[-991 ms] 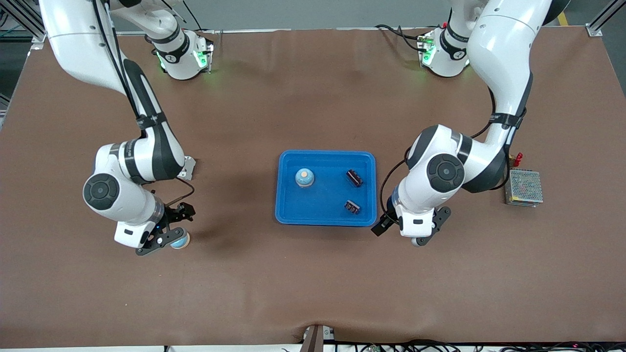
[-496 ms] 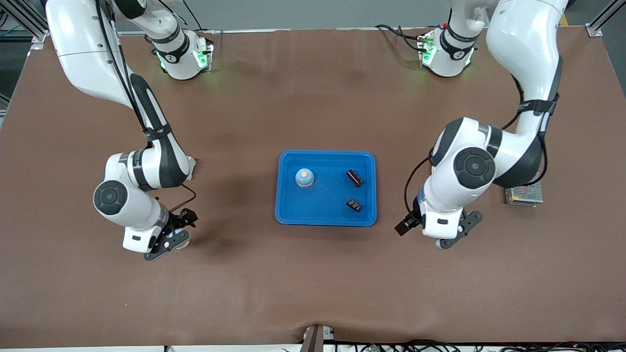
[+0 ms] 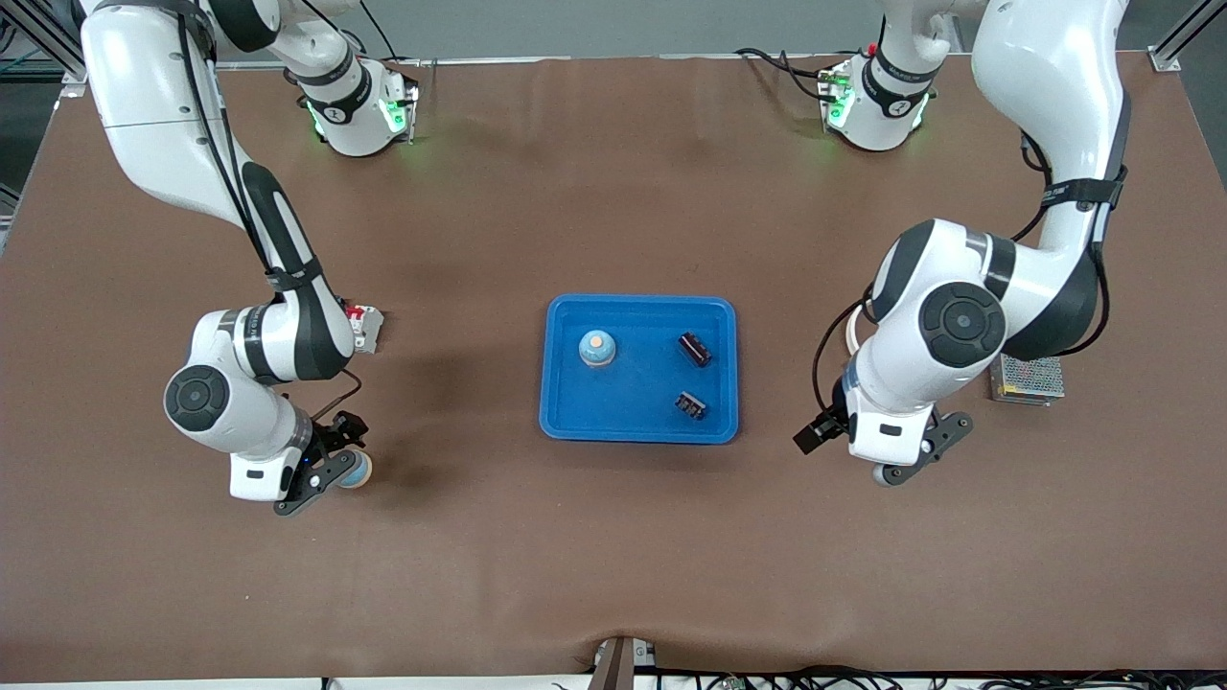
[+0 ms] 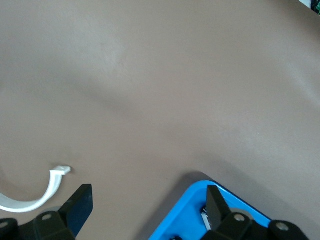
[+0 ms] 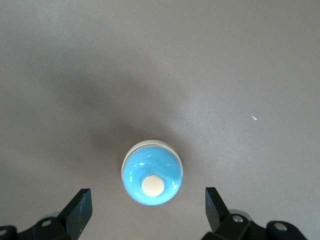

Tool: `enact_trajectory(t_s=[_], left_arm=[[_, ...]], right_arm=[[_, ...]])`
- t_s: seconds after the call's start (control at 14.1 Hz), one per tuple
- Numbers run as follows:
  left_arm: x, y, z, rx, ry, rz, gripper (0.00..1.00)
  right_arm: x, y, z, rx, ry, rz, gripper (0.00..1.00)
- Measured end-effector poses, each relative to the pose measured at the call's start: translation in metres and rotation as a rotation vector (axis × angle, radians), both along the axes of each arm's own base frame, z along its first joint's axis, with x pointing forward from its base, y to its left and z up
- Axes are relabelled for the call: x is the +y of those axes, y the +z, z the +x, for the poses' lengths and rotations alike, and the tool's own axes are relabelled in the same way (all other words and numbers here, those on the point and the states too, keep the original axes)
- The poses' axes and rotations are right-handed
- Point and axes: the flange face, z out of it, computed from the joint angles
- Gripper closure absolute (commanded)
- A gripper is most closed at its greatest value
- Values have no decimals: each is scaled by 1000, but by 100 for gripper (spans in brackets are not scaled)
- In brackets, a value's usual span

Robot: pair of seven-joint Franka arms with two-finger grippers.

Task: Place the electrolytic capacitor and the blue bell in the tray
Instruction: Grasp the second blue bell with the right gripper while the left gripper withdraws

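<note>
Left gripper [image 3: 906, 458] farther from tray [image 3: 563, 402].

Brown-covered table [image 3: 613, 556] under even light, grey floor past its edge, aluminium frame posts [image 3: 1174, 38] at the corners

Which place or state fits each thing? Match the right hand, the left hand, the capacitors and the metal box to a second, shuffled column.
Things:
1. right hand
2. left hand
3. capacitors
4. metal box

Places:
A. in the tray
B. open, over bare table between tray and metal box
C. open, above the blue bell that stands on the table
D. on the table at the left arm's end

Pairs: 1-C, 2-B, 3-A, 4-D
</note>
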Motion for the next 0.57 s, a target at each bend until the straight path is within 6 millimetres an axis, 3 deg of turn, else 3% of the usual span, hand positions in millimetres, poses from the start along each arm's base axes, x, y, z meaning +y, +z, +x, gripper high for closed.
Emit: enact_trajectory(t_s=[0.35,0.57], left_arm=[[59,30,7,9,-106,19,0],[81,54,3,10,-170,30,0]], right_arm=[[4,-10,1,-10,33,3,0],[4,-22,0,-5,54,0,0]])
